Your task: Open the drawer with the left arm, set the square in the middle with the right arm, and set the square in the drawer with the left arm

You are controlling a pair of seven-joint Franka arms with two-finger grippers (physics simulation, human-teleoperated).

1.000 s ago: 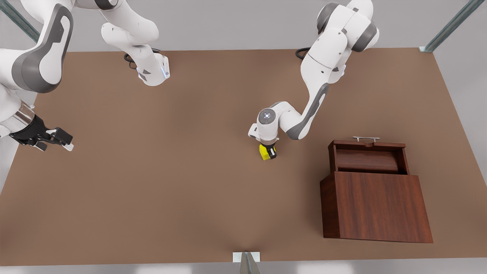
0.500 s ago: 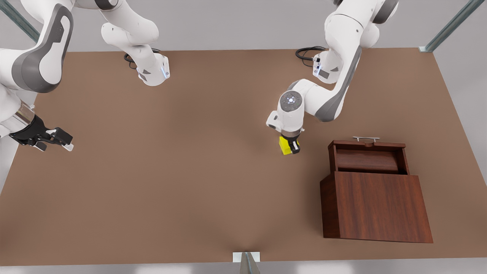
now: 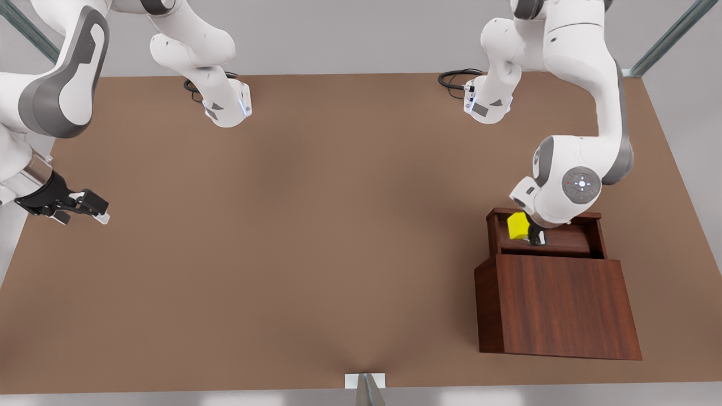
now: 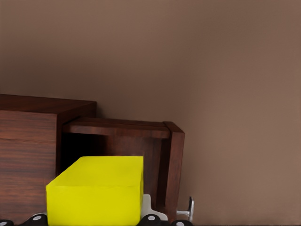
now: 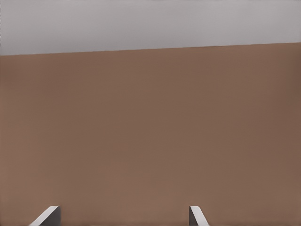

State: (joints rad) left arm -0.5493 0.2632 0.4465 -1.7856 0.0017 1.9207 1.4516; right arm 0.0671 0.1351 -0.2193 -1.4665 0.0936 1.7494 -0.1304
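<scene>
One cube (image 3: 517, 225), clamped in the left gripper (image 3: 530, 235), hangs over the one open drawer (image 3: 569, 241); the right gripper (image 3: 84, 207) waits far off, fingers spread.

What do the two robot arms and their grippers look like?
Both arms are white with rounded links and grey joint covers. The left arm has a grey round cap with a small lit mark. The right gripper is black with pale fingertips. The left gripper is black. Black cables coil at both bases.
</scene>
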